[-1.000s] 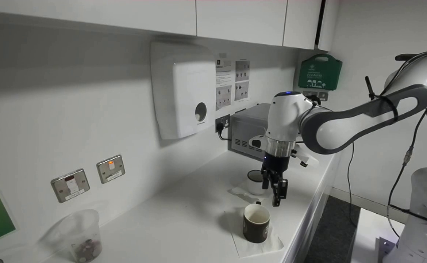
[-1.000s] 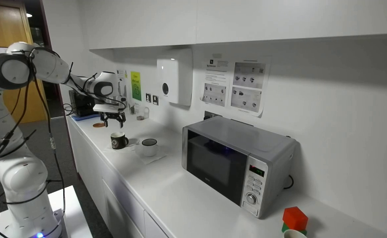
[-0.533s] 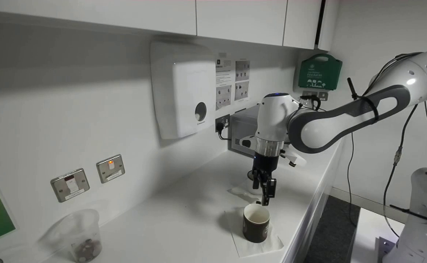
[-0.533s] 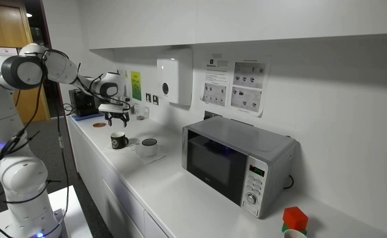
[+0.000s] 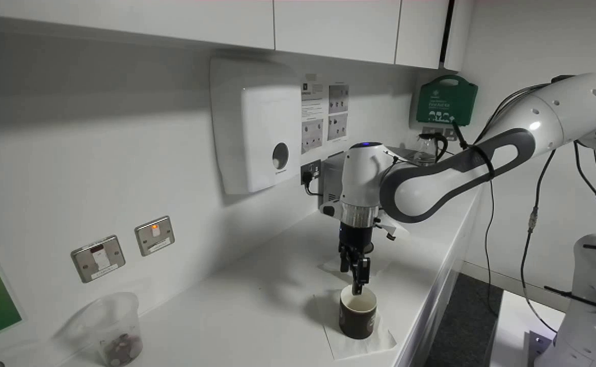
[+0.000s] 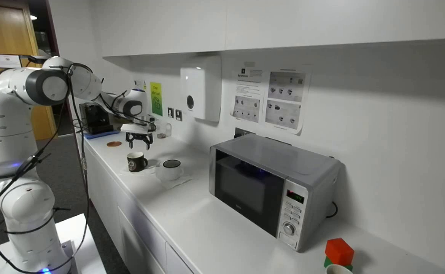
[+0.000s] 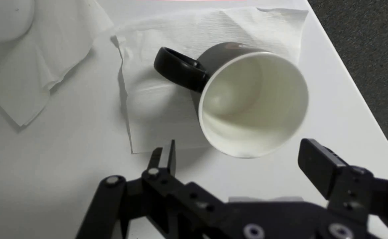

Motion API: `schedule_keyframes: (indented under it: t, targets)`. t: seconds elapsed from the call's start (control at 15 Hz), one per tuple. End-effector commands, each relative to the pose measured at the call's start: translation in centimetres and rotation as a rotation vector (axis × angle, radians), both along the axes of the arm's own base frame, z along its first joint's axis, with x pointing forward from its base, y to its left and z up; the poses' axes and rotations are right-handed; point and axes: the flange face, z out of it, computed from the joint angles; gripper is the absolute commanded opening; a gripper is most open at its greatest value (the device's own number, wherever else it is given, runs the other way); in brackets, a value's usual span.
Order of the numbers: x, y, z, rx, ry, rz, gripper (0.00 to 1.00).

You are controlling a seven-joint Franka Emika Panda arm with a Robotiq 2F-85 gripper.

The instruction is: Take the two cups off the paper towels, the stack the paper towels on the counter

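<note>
Jaws spread wide, the end effector (image 6: 139,146) hangs above the bench (image 6: 226,236), near the dark coffee mug (image 7: 250,99)! It stands on a paper towel (image 7: 167,114) by the front edge; the white mug (image 6: 172,173) sits on a second paper towel (image 7: 56,56), farther in.

Dark mug (image 7: 252,103), pale inside, upright on paper towel (image 7: 154,113), handle (image 7: 177,70) at 10 o'clock in wrist view. Pale cup (image 6: 172,173), dark inside, upright on second towel (image 7: 31,76), roughly mug's 3 o'clock in an exterior view. White counter (image 6: 207,228) beneath.
</note>
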Motion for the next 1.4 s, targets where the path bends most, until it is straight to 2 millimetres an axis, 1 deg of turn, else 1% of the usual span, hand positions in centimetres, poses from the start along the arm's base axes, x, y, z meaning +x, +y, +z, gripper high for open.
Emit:
schedule_keyframes:
  t: [0.0, 0.33, 0.53, 1.07, 1.33]
  targets:
    - [0.9, -0.8, -0.9, 0.0, 0.018, 0.112, 1.0]
    - [1.1, -2.0, -2.0, -0.004, 0.037, 0.265, 1.0]
    - [1.3, -2.4, -2.5, -0.009, 0.049, 0.31, 1.0]
    - [1.3, -1.1, -3.4, -0.018, 0.048, 0.293, 1.0]
    - [1.3, -1.2, -3.4, -0.013, 0.076, 0.272, 1.0]
